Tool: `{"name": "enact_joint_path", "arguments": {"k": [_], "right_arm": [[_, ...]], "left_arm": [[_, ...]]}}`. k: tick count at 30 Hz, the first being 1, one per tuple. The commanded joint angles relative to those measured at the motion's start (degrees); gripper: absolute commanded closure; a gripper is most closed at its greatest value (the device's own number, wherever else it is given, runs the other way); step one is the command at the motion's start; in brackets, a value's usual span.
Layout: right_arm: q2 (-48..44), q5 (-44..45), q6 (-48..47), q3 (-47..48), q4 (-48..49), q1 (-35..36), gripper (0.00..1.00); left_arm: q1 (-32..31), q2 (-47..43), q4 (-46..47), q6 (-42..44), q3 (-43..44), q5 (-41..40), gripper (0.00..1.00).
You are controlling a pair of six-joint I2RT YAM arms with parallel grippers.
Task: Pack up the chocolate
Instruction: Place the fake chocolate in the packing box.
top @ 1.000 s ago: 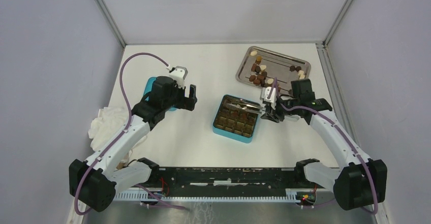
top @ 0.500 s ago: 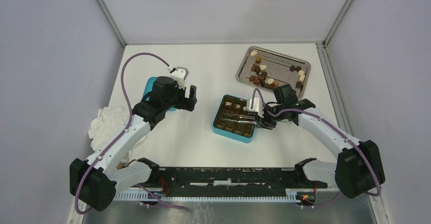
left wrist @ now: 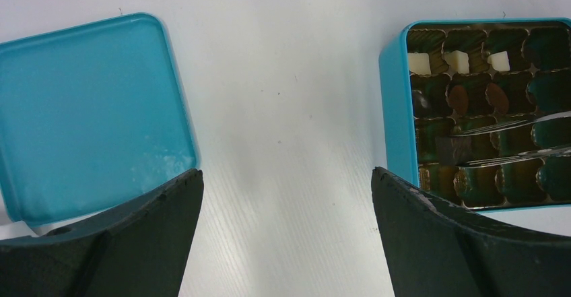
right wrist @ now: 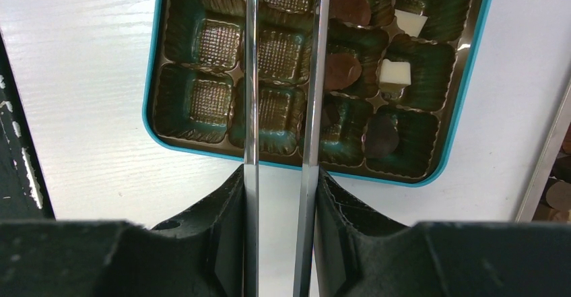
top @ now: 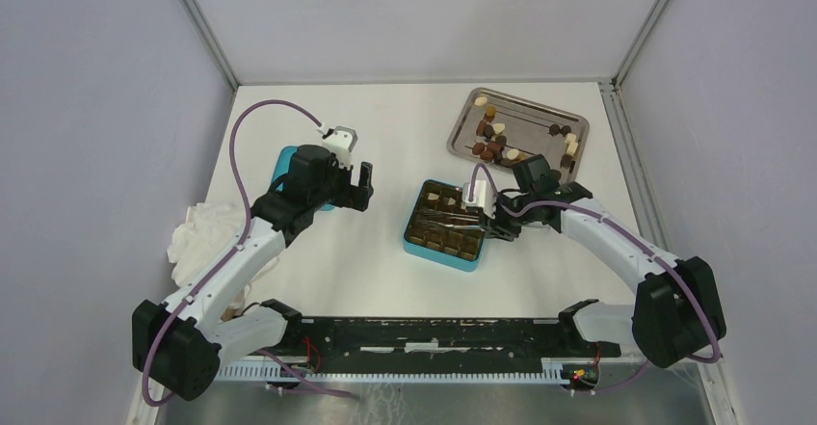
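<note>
Chocolate (left wrist: 452, 150), one dark square, sits pinched by the tweezers (right wrist: 250, 75) ahead of the right pincer (right wrist: 281, 184) clamping them; likely light, smooth, easily marred, so squeeze flat sides gently; left pincer (left wrist: 284, 176) gapes empty

I've got the box (top: 438, 254) mid-table, lid (top: 280, 166) left of it, tray (top: 541, 115) far right behind it holding chocolates (top: 491, 137), cloth (top: 197, 230) near left, tweezers (top: 451, 215) over box.
</note>
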Motion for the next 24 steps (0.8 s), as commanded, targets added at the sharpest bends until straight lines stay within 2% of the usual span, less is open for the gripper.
{"name": "enact_joint_path", "arguments": {"k": [1, 16, 24], "right_arm": [[1.12, 1.23, 1.33, 4.11, 0.95, 1.01, 0.85], [2.77, 2.98, 2.04, 5.02, 0.82, 2.0, 0.61], [2.67, 2.61, 2.04, 5.11, 0.43, 2.0, 0.55]], "left_arm": [[0.25, 0.1, 2.15, 2.21, 0.29, -0.17, 0.01], [0.26, 0.09, 2.14, 2.21, 0.38, 0.18, 0.01], [0.21, 0.0, 2.1, 2.22, 0.42, 0.32, 0.01]]}}
